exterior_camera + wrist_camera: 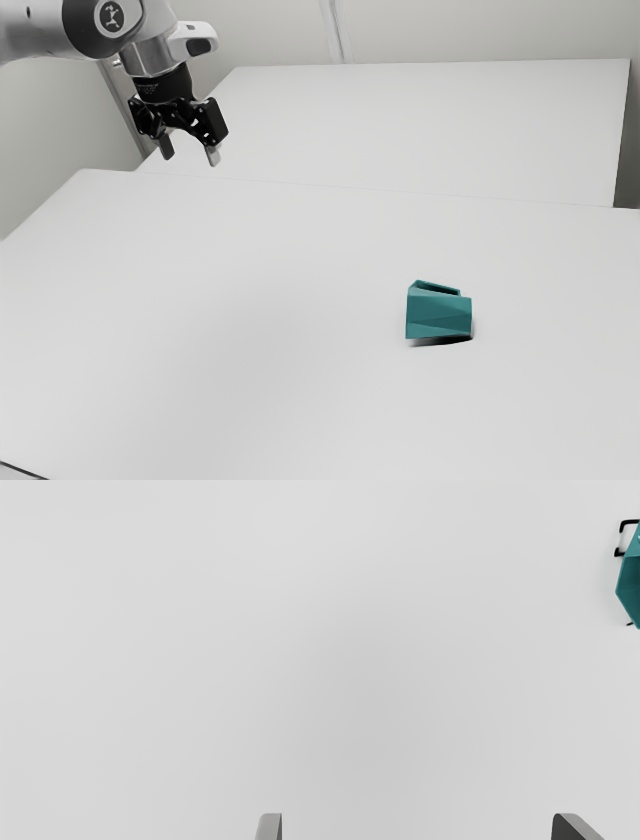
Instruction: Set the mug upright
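While on its side, mug (pixel 438 314) — open claw (pixel 190 157) apart — round arm logo (pixel 111 17)

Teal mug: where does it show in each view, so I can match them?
Exterior view: mug on the table, right of centre, far from the gripper.
Wrist view: its mouth is cut by the picture's edge, out past the finger with the broader dark face.
Shared landmark: the gripper's two spread fingers.
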Robot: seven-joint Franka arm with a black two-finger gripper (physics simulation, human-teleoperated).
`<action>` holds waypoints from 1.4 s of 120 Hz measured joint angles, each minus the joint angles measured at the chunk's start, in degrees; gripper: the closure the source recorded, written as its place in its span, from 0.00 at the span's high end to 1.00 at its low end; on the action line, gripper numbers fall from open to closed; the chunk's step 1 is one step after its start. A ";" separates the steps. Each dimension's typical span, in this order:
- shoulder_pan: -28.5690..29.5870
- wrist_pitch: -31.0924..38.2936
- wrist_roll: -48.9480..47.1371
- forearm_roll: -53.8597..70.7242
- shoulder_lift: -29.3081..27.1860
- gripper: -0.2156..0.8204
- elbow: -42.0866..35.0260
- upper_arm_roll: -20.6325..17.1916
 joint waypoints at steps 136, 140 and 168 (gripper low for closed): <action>0.40 29.49 31.90 -56.77 2.35 0.77 -31.98 0.18; 0.32 29.86 33.49 -58.37 2.93 0.77 -32.36 0.17; -2.60 31.89 43.78 -67.32 7.96 0.77 -32.79 0.18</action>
